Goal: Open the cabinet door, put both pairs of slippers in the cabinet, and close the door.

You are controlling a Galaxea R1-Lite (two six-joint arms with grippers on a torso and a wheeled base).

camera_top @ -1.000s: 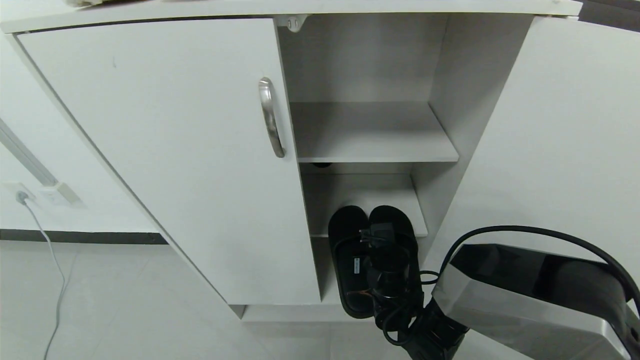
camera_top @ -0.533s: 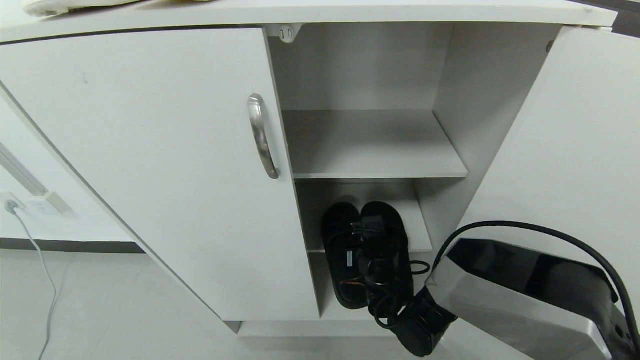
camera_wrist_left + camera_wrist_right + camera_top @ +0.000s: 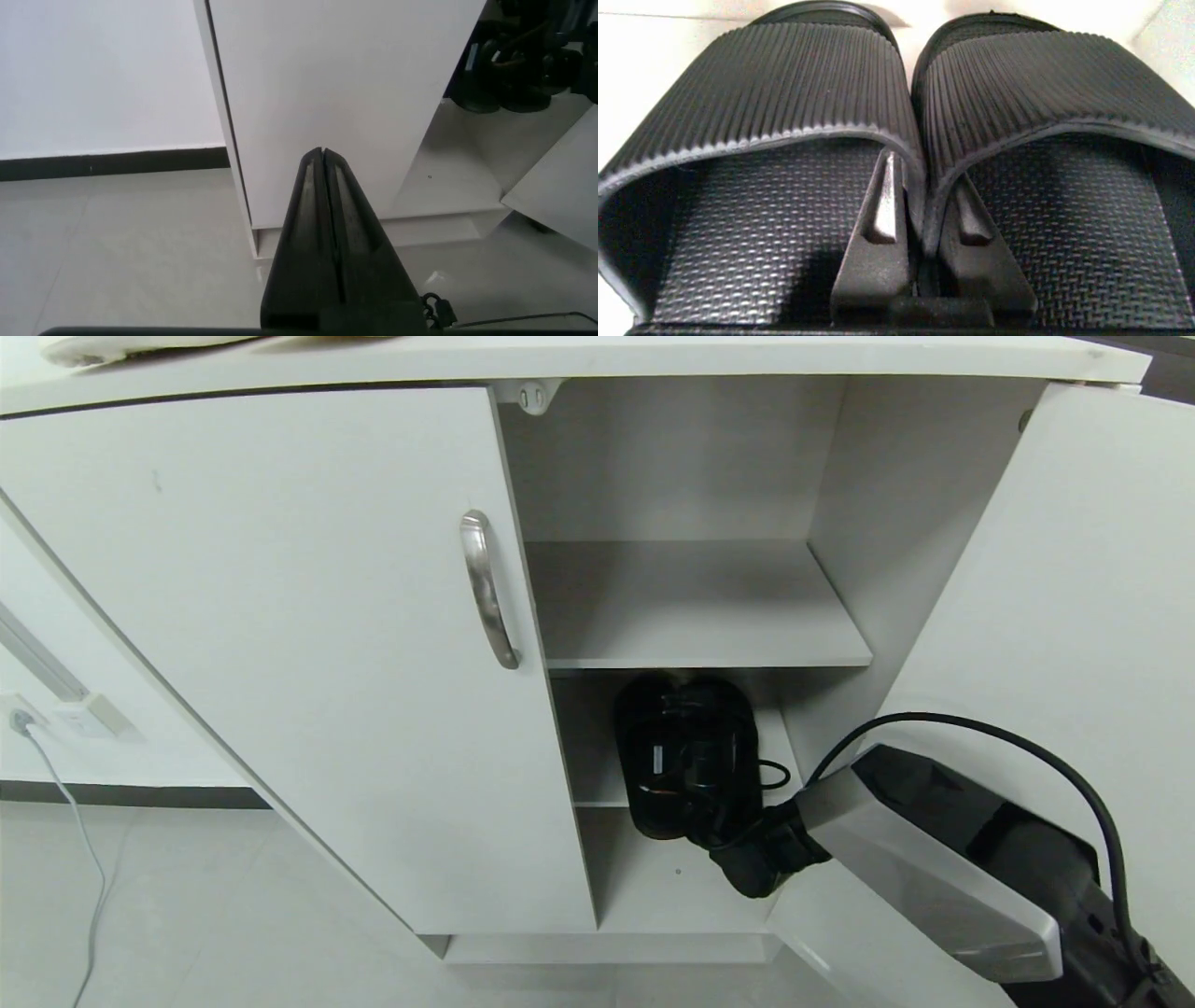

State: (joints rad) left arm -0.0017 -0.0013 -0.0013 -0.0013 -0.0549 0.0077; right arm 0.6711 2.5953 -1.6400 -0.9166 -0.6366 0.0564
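Right arm (image 3: pixel 924 887): angular silver-grey shell, glossy black top panel, black wrist. Black cable (image 3: pixel 980 724) arches over it. Right gripper (image 3: pixel 926 191): black wedge fingers (image 3: pixel 889 205), one face pale-scuffed. Left gripper (image 3: pixel 322 163): matte black, flat-sided.

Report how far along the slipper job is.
Done: the right cabinet door stands open. In hand: the right hand grips the black slippers together, over the lower shelf. Left: release them, stow the second pair, close the door.

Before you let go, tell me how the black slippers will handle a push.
The black slippers look like soft ribbed rubber, so they probably flex under pressure. Their textured surface likely grips the fingers. Flat-soled, they should slide, not roll.
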